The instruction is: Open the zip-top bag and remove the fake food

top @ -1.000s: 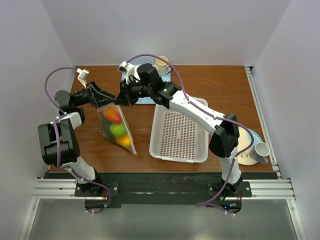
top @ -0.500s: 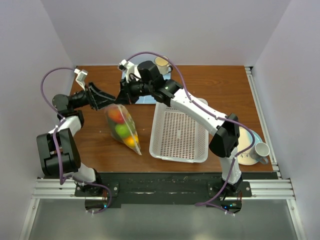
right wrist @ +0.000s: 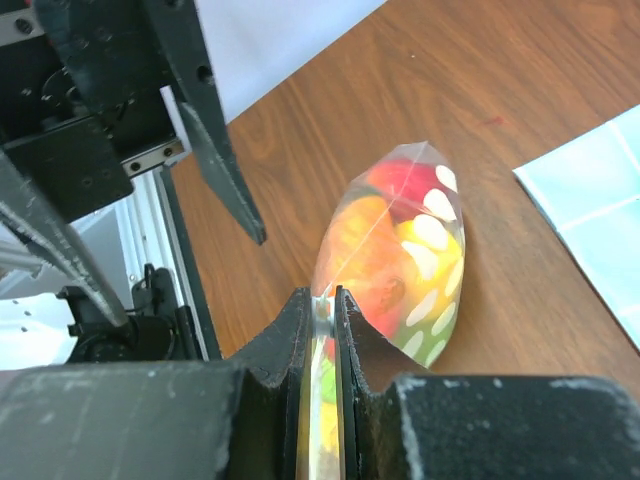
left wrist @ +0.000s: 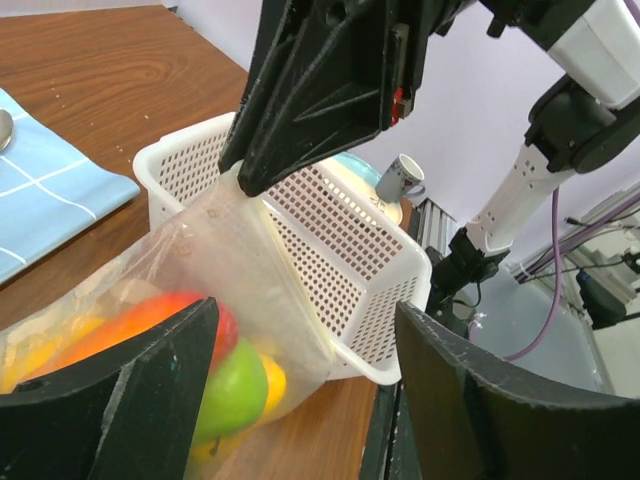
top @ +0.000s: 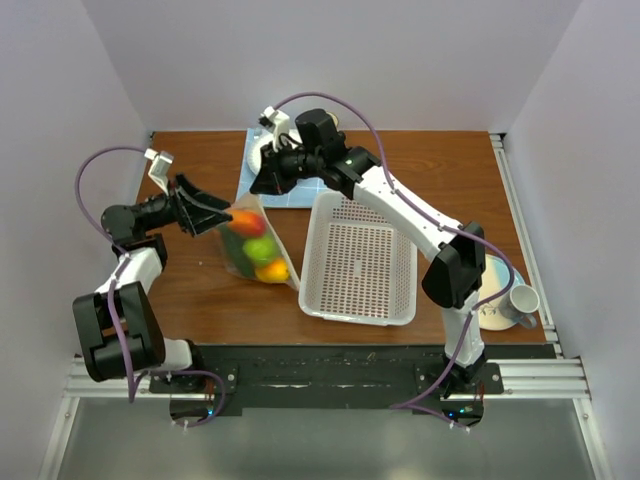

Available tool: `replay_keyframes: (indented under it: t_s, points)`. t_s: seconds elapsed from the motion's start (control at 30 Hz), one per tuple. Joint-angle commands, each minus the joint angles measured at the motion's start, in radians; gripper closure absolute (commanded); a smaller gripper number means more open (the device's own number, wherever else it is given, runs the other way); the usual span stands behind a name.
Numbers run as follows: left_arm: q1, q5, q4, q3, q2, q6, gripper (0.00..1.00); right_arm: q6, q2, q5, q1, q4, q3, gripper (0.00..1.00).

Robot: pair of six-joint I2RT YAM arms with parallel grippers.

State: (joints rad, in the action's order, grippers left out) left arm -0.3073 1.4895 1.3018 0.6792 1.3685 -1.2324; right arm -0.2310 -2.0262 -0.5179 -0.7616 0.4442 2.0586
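Standing beside the tabletop [top: 440, 170], I see the zip-top bag [top: 255, 245] in its left half, just beside the left rim of the white basket [top: 360, 265]. The right tool [right wrist: 322, 298] is pinched narrow on a thin edge of the bag, and the bag hangs down from it. Whether its low end rests on the wood I cannot tell. The left tool [left wrist: 300, 318] stands wide, with the bag just beyond its fingertips but not gripped.

To do this step well, I think the left tool should close on one lip of the zip strip only, near the right pinch, not on both layers together. Then the two tools should pull apart slowly, so the plastic does not slip and the fake food [right wrist: 395, 250] does not spill.

Counted: one bag; inside it at least four pieces, one red-orange, one dark green, one light green, one yellow-orange, perhaps more hidden. One basket, one blue cloth [top: 246, 185], two mugs [top: 520, 300], one plate [top: 492, 285]
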Motion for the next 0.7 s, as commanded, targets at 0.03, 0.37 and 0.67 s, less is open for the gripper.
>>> replay_keyframes:
  t_s: [0.03,0.37,0.67]
  points:
    - [0.043,0.213,0.557,0.003,0.004,0.09,0.21,-0.034,0.014,-0.077,-0.015,-0.058,0.037,1.0]
    - [0.054,0.155,0.596,0.123,0.173,0.235,0.0,-0.057,-0.009,-0.11,-0.035,-0.05,0.078,1.0]
    - [0.059,0.113,0.594,0.125,0.155,0.28,0.0,-0.065,-0.014,-0.119,-0.038,-0.048,0.084,1.0]
